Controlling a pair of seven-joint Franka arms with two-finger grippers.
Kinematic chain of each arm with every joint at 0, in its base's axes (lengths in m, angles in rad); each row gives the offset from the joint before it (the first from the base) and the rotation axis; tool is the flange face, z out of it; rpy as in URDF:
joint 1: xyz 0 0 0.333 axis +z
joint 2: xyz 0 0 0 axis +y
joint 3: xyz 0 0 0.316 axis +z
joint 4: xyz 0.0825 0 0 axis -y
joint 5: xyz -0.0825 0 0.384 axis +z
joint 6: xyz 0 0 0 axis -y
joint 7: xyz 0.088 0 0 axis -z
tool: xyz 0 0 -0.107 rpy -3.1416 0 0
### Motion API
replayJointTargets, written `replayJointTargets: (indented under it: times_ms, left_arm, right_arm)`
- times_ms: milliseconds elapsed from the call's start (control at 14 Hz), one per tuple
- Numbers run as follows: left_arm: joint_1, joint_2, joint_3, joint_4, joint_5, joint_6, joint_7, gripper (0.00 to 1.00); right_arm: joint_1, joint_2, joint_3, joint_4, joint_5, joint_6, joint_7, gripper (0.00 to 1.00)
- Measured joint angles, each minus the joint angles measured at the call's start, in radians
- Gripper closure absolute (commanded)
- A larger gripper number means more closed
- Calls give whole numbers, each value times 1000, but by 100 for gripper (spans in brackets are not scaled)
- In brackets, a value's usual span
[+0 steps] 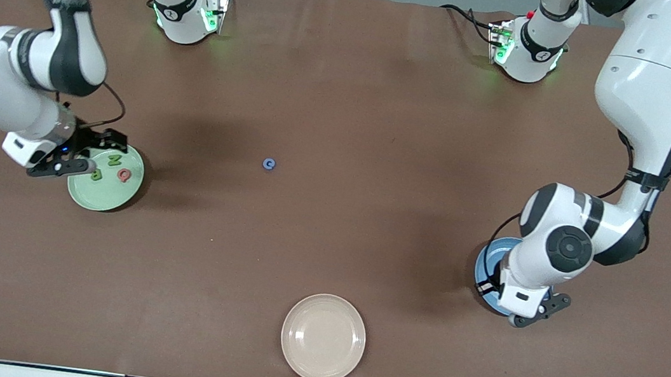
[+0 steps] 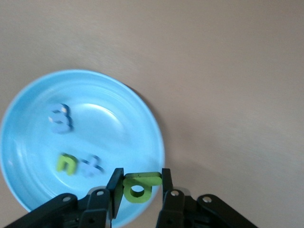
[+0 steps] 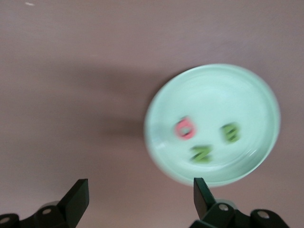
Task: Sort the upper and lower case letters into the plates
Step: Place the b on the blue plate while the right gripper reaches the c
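Left wrist view is showing the left gripper [image 2: 138, 186] pinching g [image 2: 137, 185] over the blue plate [image 2: 142, 118] holding m [image 2: 61, 118], u [image 2: 66, 163], t [image 2: 91, 166], while the right gripper [image 3: 137, 197] is gaping empty beside the green plate [image 3: 259, 99] holding N [image 3: 202, 154], Q [image 3: 185, 128], B [image 3: 231, 132].

Blue plate [image 1: 489, 258] mostly hidden under left arm in front view. Its letters blurred in left wrist view. Green plate [image 3: 213, 123] letters smeared in right wrist view. Both wrist views crop gripper bodies.

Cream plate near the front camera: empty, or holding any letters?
Empty. The cream plate shows only bare surface in the front view, no letters on it.
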Motion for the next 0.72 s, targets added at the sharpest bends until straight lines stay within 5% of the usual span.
replayJointTargets:
  times_ms: [358,501,645,716]
  left_arm:
    - [100,13,4,-14,0,0,133,80]
    - [106,17,3,-14,0,1,141,49]
    - [102,21,0,-14,0,1,141,2]
    - [100,24,-1,-14,0,4,141,0]
  right_arm:
    - [291,-4,7,-21,21,58,566,0]
    - [385,35,8,-41,35,158,755,0]
    - [454,99,7,-56,38,265,890,0]
    - [478,135,7,-65,38,326,932,0]
